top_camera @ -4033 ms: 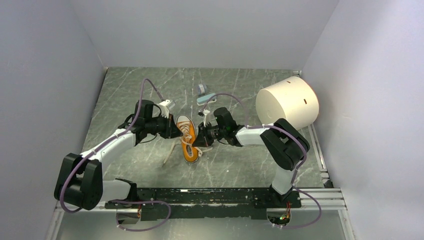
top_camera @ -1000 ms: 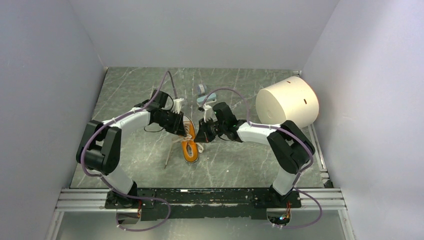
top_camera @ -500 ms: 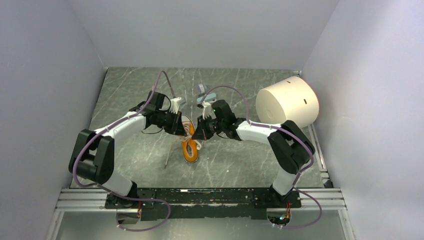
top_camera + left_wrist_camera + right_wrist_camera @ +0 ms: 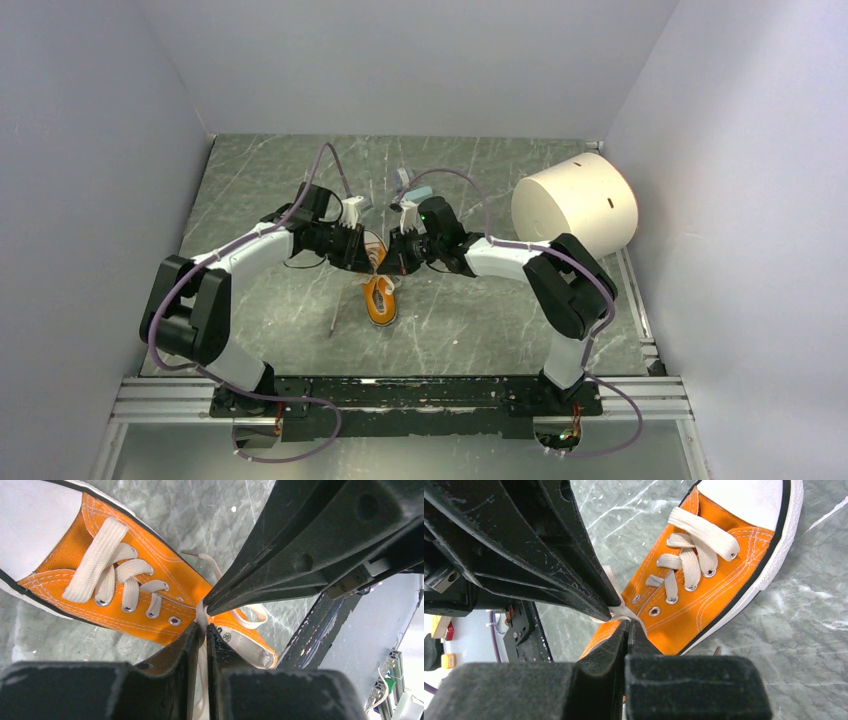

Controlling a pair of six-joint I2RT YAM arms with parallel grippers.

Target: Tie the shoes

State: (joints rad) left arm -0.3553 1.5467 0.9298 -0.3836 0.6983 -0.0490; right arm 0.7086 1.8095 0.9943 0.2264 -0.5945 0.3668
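Observation:
The orange shoe (image 4: 379, 298) with white toe cap lies mid-table, toe pointing away from the arm bases, also seen in the left wrist view as shoe (image 4: 170, 580) and the right wrist view as shoe (image 4: 724, 587). Its cream laces (image 4: 102, 555) cross the eyelets. Both grippers meet tip to tip just above the tongue opening. My left gripper (image 4: 202, 628) is slightly open around a strand of lace that runs down between its fingers. My right gripper (image 4: 628, 624) is shut on lace at its tips. A small lace loop (image 4: 252, 616) lies by the heel.
A big white cylinder (image 4: 575, 206) lies on its side at the back right. A small blue-grey object (image 4: 408, 182) sits behind the grippers. A loose lace end (image 4: 337, 310) trails on the table left of the shoe. Walls close in on three sides.
The right gripper has moved back a little, its tips meeting the left gripper's over the shoe. The left arm has barely moved in the last half second.

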